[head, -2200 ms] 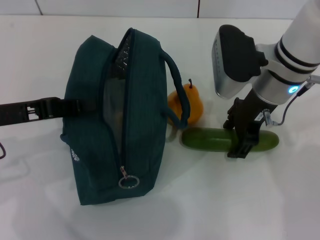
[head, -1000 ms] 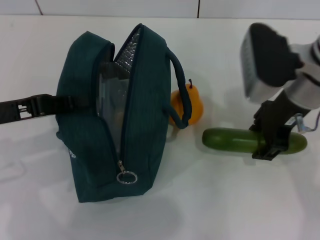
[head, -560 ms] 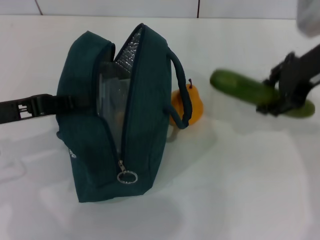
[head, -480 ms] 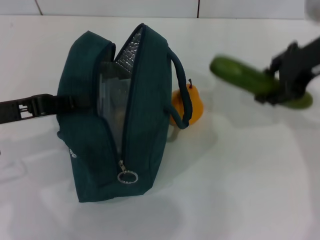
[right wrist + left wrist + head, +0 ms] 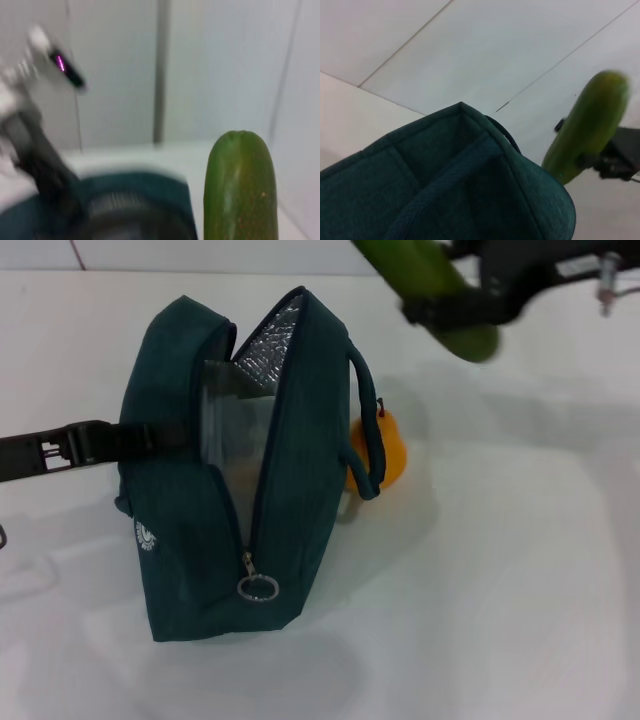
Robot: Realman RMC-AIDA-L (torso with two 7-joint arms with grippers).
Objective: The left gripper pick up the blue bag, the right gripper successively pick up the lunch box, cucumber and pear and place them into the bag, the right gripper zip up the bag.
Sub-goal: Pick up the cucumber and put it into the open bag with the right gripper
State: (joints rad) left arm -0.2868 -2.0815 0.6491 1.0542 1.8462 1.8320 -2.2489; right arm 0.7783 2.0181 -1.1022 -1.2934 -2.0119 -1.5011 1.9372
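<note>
The blue bag [image 5: 180, 540] stands on the white table with its zipper open and silver lining showing. The clear lunch box [image 5: 228, 440] shows inside the opening. My left gripper [image 5: 150, 438] reaches in from the left, shut on the bag's near side. My right gripper [image 5: 470, 285] is high at the back right, shut on the cucumber [image 5: 420, 268], which hangs tilted in the air beyond the bag's far end. The left wrist view shows the cucumber [image 5: 590, 130] past the bag [image 5: 460, 195]. The pear [image 5: 388, 452] sits on the table behind the bag's handle, partly hidden.
The zipper's metal ring pull [image 5: 258, 587] hangs at the bag's near end. A loop handle [image 5: 365, 420] arches on the right side over the pear. White table [image 5: 500, 590] stretches to the right and front of the bag.
My right gripper has lifted the cucumber off the table and carried it up and leftward toward the bag's far end. The bag and left gripper have barely shifted.
</note>
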